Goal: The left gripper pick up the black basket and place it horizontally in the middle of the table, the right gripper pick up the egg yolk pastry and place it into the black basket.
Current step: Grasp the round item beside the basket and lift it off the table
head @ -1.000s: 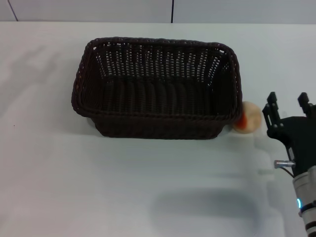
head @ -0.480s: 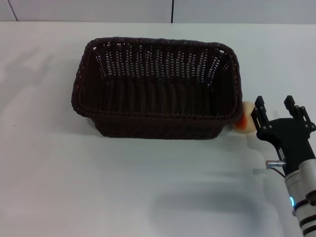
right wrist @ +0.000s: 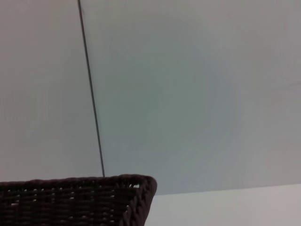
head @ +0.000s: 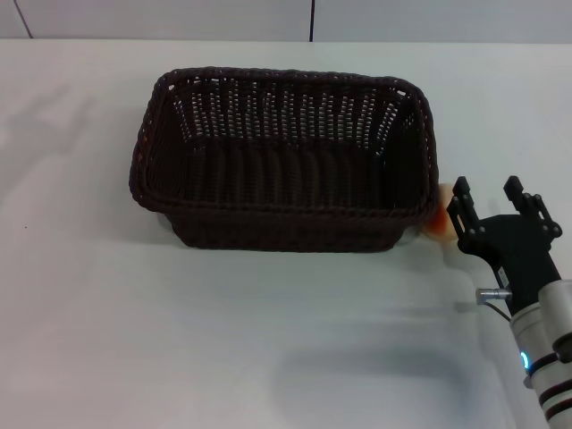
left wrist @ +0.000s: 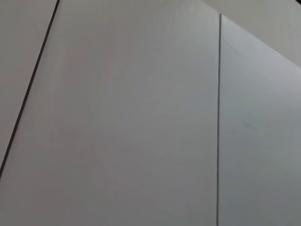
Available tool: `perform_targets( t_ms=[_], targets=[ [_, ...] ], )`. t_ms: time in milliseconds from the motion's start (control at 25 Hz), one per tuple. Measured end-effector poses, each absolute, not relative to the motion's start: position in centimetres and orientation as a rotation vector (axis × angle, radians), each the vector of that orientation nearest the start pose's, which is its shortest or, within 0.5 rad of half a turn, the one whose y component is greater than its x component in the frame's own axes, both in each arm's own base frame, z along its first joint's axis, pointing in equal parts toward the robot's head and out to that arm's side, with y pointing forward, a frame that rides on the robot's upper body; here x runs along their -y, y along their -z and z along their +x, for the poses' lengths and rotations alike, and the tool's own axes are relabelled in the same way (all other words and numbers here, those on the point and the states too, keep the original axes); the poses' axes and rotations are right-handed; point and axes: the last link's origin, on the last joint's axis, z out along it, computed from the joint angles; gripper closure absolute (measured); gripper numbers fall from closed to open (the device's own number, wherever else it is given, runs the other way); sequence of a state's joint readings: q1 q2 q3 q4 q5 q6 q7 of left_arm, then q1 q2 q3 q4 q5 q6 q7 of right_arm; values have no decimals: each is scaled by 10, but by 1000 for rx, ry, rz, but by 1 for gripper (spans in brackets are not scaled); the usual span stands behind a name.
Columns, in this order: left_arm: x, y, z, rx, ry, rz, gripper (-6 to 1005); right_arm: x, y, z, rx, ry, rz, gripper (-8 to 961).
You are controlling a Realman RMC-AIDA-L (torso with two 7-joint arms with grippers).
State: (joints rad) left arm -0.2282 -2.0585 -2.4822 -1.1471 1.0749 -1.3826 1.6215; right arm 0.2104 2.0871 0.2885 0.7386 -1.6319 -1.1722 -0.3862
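Observation:
The black basket lies lengthwise across the middle of the white table, empty. Its corner also shows in the right wrist view. The egg yolk pastry sits on the table just off the basket's right end, partly hidden behind my right gripper. My right gripper is open, its two fingers pointing away from me, just to the right of and in front of the pastry. My left gripper is out of view; the left wrist view shows only wall panels.
A grey wall with a dark seam runs behind the table's far edge. The basket's right wall stands close beside the right gripper's left finger.
My right gripper has moved left and a little toward me, closing in on the pastry, which it now hides more. The basket has not moved.

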Motion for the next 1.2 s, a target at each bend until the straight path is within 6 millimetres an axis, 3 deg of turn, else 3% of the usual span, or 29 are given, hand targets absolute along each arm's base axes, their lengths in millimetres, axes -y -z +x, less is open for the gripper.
perform_targets(
  t_ms=[1200],
  targets=[
    [-313,-209,-247,318,1283,-1752,519,-258,113,282,-838,-653,-1686,316]
  ],
)
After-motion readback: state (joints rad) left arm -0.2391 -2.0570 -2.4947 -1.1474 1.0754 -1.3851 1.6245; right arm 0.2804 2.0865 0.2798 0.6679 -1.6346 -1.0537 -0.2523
